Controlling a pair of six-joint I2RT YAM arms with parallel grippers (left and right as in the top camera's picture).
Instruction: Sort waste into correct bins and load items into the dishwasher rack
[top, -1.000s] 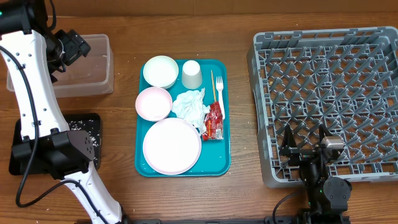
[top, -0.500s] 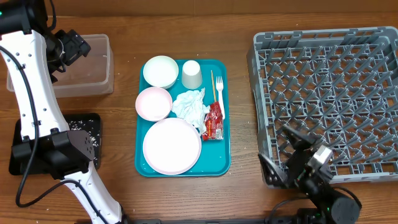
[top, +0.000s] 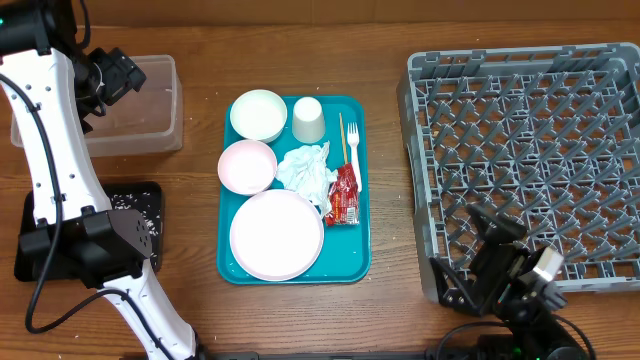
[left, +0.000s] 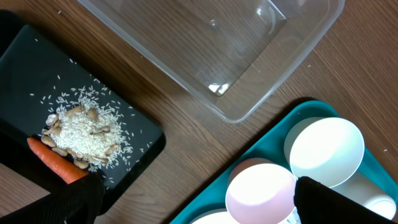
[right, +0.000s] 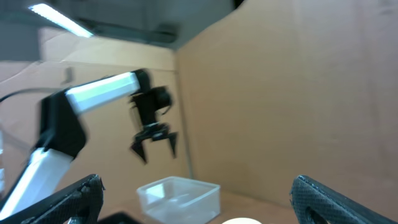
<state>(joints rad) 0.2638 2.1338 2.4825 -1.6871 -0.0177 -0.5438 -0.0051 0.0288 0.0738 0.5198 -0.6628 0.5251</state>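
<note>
On the teal tray (top: 355, 255) lie a white plate (top: 277, 235), a pink bowl (top: 247, 166), a white bowl (top: 258, 114), a cup (top: 308, 120), a crumpled napkin (top: 308, 168), a red wrapper (top: 344, 195), a fork (top: 354, 145) and chopsticks (top: 341, 132). The grey dishwasher rack (top: 530, 150) fills the right side. My left gripper (top: 125, 78) hangs open high over the clear tub (top: 150, 115). Its wrist view shows the black tray (left: 37, 74) holding a carrot (left: 56, 163) and food scraps (left: 81, 127). My right gripper (top: 465, 262) stands open at the rack's front left corner, holding nothing.
The left arm's elbow covers part of the black tray (top: 140, 200) at the front left. Bare wood lies between the teal tray and the rack. A cardboard wall (right: 280, 93) stands behind the table in the right wrist view, which also shows the clear tub (right: 177, 196).
My right arm has swung and tilted at the rack's front left corner, shifting toward the table's front edge. The left arm and all tray items are unmoved.
</note>
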